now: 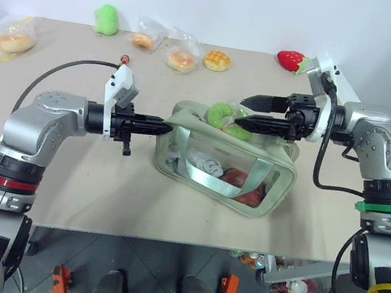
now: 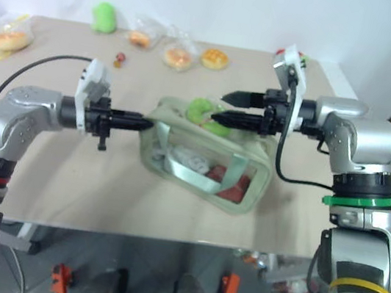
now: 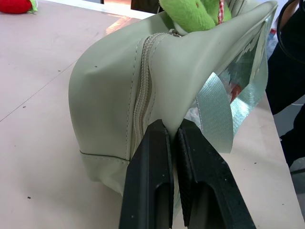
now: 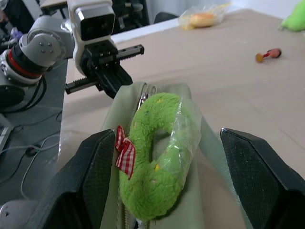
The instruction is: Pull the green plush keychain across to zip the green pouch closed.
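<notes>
Closest to me, the left gripper (image 3: pixel 174 143) is clenched on a fold at the end of the green pouch (image 1: pixel 262 194), which lies on the beige table (image 1: pixel 66 163) by a white wall. Between my right gripper's (image 4: pixel 162 157) spread fingers sits the green plush keychain (image 4: pixel 155 157), untouched, atop the pouch's zipper. Through its clear window I see white and red items.

One green pouch (image 1: pixel 225 168), one green plush keychain (image 4: pixel 155 174), four pastries (image 1: pixel 182 59), one strawberry (image 1: pixel 290 59), two grippers (image 1: pixel 249 110).
</notes>
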### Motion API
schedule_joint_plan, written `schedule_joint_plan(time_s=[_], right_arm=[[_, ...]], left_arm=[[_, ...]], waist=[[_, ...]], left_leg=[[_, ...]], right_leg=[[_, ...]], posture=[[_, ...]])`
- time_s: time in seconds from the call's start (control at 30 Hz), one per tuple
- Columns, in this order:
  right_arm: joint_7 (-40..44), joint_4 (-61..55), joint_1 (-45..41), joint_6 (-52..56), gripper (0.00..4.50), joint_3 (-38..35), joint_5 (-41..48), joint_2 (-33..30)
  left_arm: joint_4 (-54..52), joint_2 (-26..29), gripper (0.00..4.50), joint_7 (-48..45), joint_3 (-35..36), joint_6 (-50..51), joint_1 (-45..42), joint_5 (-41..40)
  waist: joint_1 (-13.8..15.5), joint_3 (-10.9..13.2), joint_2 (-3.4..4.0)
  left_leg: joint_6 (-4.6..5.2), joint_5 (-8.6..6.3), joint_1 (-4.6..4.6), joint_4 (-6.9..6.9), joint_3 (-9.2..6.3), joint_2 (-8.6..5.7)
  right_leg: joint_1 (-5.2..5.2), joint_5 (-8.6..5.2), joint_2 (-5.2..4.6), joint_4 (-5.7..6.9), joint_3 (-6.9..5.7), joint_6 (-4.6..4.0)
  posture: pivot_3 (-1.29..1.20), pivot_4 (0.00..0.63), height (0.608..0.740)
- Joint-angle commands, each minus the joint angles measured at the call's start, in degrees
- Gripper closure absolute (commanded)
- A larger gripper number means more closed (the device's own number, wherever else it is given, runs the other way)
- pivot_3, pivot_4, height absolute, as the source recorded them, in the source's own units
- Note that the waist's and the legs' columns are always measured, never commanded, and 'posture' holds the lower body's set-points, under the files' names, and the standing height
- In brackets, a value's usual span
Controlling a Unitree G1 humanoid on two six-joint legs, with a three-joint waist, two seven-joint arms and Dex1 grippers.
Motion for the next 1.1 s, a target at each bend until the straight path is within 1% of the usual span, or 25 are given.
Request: schedule_joint_plan(time_s=[0.03,0.27,0.3,0.33,0.37,0.43,0.47,0.53,0.63,0.9,1.1], right_arm=[[1.4,-1.0,-1.6,0.1,0.87,0.0,-0.5,0.1],[2.0,0.0,-1.9,-0.6,0.87,0.8,-2.2,1.1],[2.0,0.3,-2.0,-0.7,1.26,0.7,-2.5,1.3],[2.0,0.4,-2.1,-0.8,1.41,0.5,-2.6,1.3],[2.0,0.5,-2.1,-0.9,1.68,0.4,-2.7,1.4],[2.4,0.6,-2.2,-1.2,2.43,0.1,-2.9,1.4],[2.5,0.6,-2.3,-1.3,2.69,0.1,-2.9,1.4],[2.5,0.8,-2.5,-1.5,3.47,-0.1,-3.1,1.4],[2.7,0.7,-2.5,-2.1,4.45,-0.1,-3.3,1.4],[2.5,1.0,-3.0,-2.8,4.45,-0.7,-4.2,0.7],[2.2,1.0,-7.1,-1.8,4.45,-2.9,-3.4,-0.6]], left_arm=[[-2.9,0.2,4.50,1.3,2.5,-0.2,0.7,-1.3],[-3.1,0.5,4.50,2.5,2.8,-0.1,1.1,-1.9],[-2.9,0.5,4.50,2.5,2.7,-0.2,1.1,-1.9],[-2.9,0.4,4.50,2.6,2.7,-0.2,1.2,-1.9],[-2.9,0.4,4.50,2.7,2.6,-0.2,1.3,-1.8],[-2.6,0.2,4.50,2.8,2.4,-0.3,1.3,-1.7],[-2.4,0.1,4.50,2.8,2.3,-0.3,1.2,-1.6],[-2.3,-0.1,4.50,2.7,2.2,-0.3,1.2,-1.7],[-2.2,-0.3,4.50,2.7,1.8,-0.3,1.3,-1.6],[-1.6,-0.8,4.50,2.1,1.4,-0.6,1.3,-1.5],[-1.2,-1.2,4.50,1.8,1.3,-0.8,1.1,-1.3]], waist=[[0.2,0.0,0.00],[0.3,0.0,0.00],[0.3,0.0,0.00],[0.3,0.0,0.00],[0.3,0.0,0.00],[0.3,0.0,0.00],[0.3,0.0,0.00],[0.3,0.0,0.00],[0.3,0.0,0.00],[0.3,0.0,0.00],[0.4,0.0,0.00]], left_leg=[[0.00,0.00,0.00,0.00,0.00,0.00],[0.00,0.01,0.02,0.05,0.01,0.00],[0.00,0.01,0.02,0.05,0.01,0.00],[0.00,0.01,0.02,0.05,0.01,0.00],[0.00,0.01,0.02,0.05,0.01,0.00],[0.00,0.01,0.02,0.05,0.01,0.00],[0.00,0.01,0.02,0.05,0.01,0.00],[0.00,0.01,0.02,0.05,0.01,0.00],[0.00,0.01,0.02,0.05,0.01,0.00],[0.00,0.01,0.02,0.05,0.00,0.00],[0.00,0.01,0.02,0.05,0.01,0.00]], right_leg=[[-0.02,0.00,0.00,0.01,0.00,-0.01],[-0.01,0.05,0.01,0.01,0.00,-0.07],[-0.01,0.05,0.01,0.01,0.00,-0.07],[-0.01,0.05,0.01,0.01,0.00,-0.07],[-0.01,0.06,0.01,0.01,0.00,-0.07],[-0.01,0.06,0.01,0.01,0.00,-0.06],[-0.01,0.05,0.01,0.01,0.00,-0.06],[-0.01,0.05,0.01,0.01,0.00,-0.06],[-0.01,0.05,0.01,0.01,0.00,-0.06],[0.00,0.05,0.01,0.01,0.00,-0.06],[0.00,0.05,0.00,0.01,0.00,-0.06]], posture=[[0.00,0.150,0.740],[0.00,0.150,0.740],[0.00,0.150,0.740],[0.00,0.150,0.740],[0.00,0.150,0.740],[0.00,0.150,0.740],[0.00,0.150,0.740],[0.00,0.150,0.740],[0.00,0.150,0.740],[0.00,0.150,0.740],[0.00,0.150,0.740]])
